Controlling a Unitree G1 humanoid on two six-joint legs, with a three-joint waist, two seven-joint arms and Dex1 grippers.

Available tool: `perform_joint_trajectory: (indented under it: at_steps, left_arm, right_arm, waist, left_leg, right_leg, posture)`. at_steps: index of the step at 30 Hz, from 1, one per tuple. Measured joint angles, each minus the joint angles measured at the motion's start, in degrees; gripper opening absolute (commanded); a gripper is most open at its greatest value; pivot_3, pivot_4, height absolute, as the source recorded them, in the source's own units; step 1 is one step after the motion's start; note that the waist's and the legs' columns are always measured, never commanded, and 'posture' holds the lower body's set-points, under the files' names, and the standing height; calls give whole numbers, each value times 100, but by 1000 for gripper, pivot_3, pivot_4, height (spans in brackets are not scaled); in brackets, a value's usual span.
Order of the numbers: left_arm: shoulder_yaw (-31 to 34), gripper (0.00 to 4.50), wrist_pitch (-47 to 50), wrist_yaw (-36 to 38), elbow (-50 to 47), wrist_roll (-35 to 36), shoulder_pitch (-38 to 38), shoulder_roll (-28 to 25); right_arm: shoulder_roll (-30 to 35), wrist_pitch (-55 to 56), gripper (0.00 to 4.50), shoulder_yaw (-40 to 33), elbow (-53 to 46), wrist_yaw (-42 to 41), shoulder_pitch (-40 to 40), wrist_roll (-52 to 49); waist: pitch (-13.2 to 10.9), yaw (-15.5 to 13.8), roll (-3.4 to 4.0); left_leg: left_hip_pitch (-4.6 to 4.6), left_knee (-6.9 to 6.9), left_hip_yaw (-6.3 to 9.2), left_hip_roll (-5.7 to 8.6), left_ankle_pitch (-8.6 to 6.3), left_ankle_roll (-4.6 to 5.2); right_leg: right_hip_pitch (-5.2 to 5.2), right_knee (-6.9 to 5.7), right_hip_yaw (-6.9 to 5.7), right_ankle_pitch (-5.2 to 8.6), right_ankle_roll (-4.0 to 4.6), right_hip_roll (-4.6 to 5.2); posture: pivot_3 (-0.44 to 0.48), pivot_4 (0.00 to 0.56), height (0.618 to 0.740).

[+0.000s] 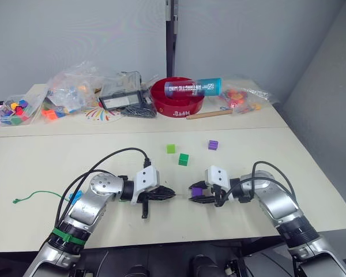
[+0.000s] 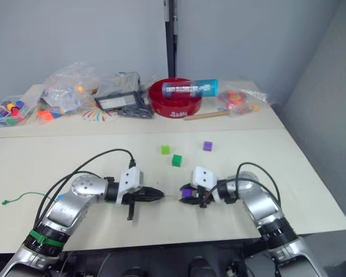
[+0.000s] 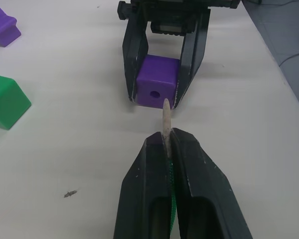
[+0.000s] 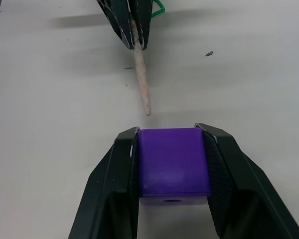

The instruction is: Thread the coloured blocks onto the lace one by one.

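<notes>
My right gripper (image 4: 169, 131) is shut on a purple block (image 4: 173, 164), held just above the cream table with its hole (image 3: 154, 93) facing my left gripper. My left gripper (image 3: 165, 135) is shut on the lace's pale stiff tip (image 3: 165, 115), which points at the block and ends just short of it, slightly beside the hole. The green lace (image 1: 36, 195) trails off to the left behind my left arm. A light green block (image 1: 171, 149), a dark green block (image 1: 184, 159) and a second purple block (image 1: 213, 145) lie loose beyond the grippers.
The back table carries a red bowl (image 1: 177, 99) with a blue-capped tube (image 1: 194, 88) across it, clear bags of toy pieces (image 1: 75, 92), a box of coloured pieces (image 1: 14, 109) and a wooden stick (image 1: 210, 114). The table's front edge runs close below both grippers.
</notes>
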State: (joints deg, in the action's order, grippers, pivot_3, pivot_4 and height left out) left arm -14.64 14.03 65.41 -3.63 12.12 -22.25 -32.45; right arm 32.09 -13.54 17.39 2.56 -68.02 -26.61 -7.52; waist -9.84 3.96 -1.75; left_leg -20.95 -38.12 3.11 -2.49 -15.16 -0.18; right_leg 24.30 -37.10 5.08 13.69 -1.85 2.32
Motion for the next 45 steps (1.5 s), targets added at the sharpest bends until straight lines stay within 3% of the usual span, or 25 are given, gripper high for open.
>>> perform_joint_trajectory:
  at_steps: [32,45]
  left_arm:
    - [-179,0,359,-411,34,-377,-47,238]
    - [-149,0,582,-368,-393,-289,-4,234]
  right_arm:
    - [-221,-758,1195,140,-486,319,12,176]
    - [-229,-863,1195,144,-616,505,93,233]
  waist:
    - [0,12,0]
    - [0,4,0]
  left_leg:
    - [6,0,-1,0,0,0]
    - [20,0,-3,1,1,-1]
  right_leg:
    - [-3,-1,1,-1,2,0]
    - [-17,-2,4,-3,3,0]
  posture:
    - [0,150,731]
    - [0,150,731]
